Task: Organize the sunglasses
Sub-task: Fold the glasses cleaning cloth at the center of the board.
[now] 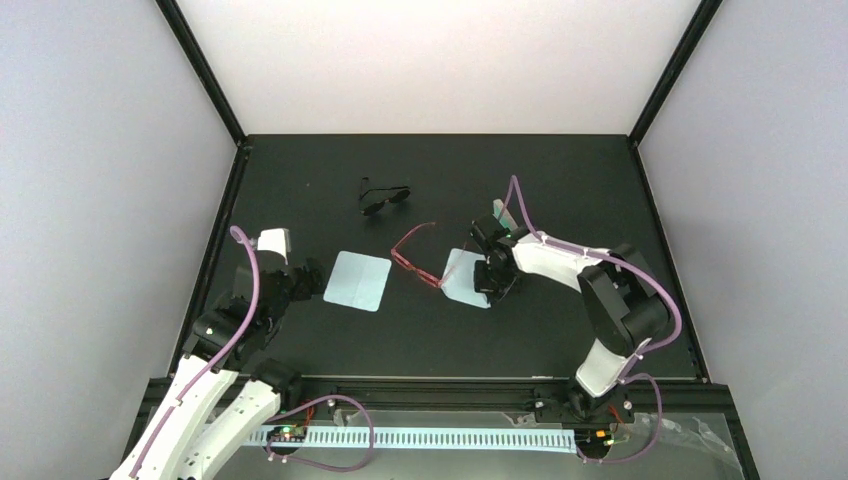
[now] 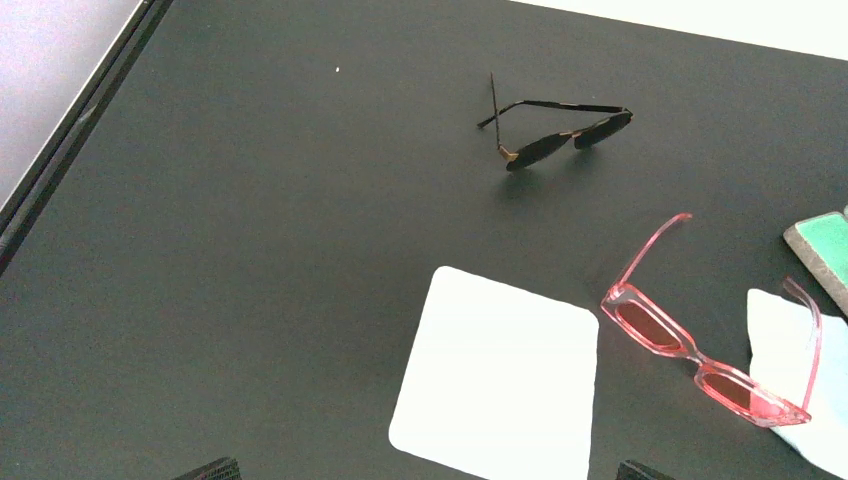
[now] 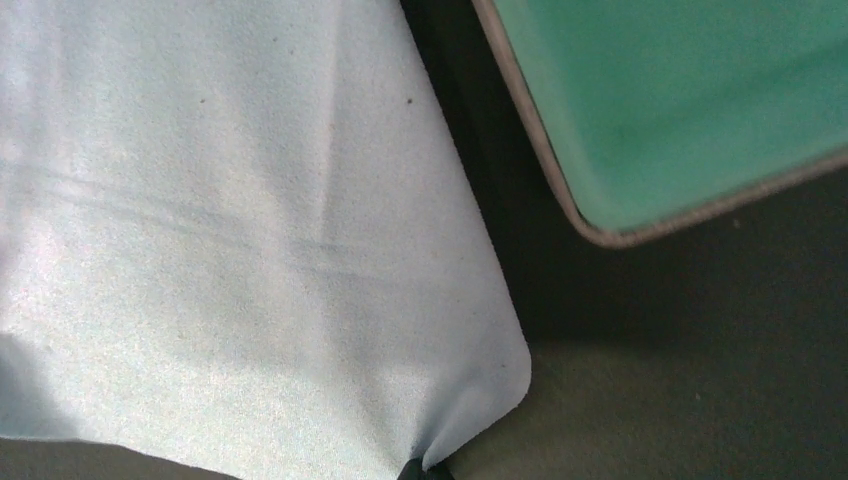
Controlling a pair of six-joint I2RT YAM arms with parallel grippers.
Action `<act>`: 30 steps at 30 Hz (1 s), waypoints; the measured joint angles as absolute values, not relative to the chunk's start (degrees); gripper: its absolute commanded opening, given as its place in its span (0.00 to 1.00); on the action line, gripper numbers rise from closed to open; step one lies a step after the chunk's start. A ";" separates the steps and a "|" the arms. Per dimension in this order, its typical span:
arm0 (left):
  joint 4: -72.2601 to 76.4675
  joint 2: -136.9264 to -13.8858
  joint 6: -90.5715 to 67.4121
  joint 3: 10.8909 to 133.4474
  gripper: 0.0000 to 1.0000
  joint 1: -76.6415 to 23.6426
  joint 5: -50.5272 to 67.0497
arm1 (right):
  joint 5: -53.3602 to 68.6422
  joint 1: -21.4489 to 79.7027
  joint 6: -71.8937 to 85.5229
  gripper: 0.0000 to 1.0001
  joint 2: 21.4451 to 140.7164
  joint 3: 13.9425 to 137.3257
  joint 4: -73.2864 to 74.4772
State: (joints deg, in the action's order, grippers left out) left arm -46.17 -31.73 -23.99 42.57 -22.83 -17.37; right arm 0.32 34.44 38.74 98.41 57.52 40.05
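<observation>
Overhead view: the black table (image 1: 300,170) is bounded by a dark frame rail on its left, right and near edges, with pale walls behind. Bare black surface shows along the far strip and the left side. The sunglasses (image 2: 700,355) lie near the table's middle between two pale blue cloths, just beside the left cloth (image 2: 495,375). One end of the frame and one arm overlap the right cloth (image 3: 250,250). Their frame is thin, translucent red-pink, with tinted see-through lenses. Both slim arms are unfolded and point toward the far edge. A black pair (image 2: 560,140) rests farther back, well apart. A green-lined case (image 3: 680,100) lies just beside the right cloth. The left gripper (image 1: 306,280) hovers near the left cloth, jaws wide apart. The right gripper (image 1: 488,285) is clamped on the puckered edge of the right cloth.
</observation>
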 measured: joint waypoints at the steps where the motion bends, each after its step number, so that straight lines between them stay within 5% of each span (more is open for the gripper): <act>1: -46.17 -31.73 -23.99 42.57 0.99 -22.83 -17.34 | 0.36 34.44 38.61 0.01 97.82 56.86 40.16; 10: -44.71 -32.05 -22.48 41.80 0.99 -22.83 -13.98 | 4.10 34.44 36.07 0.01 90.89 48.84 39.70; 30: -36.62 -50.85 -29.36 41.25 0.92 -24.58 13.82 | 15.73 34.44 30.61 0.01 78.59 35.44 36.93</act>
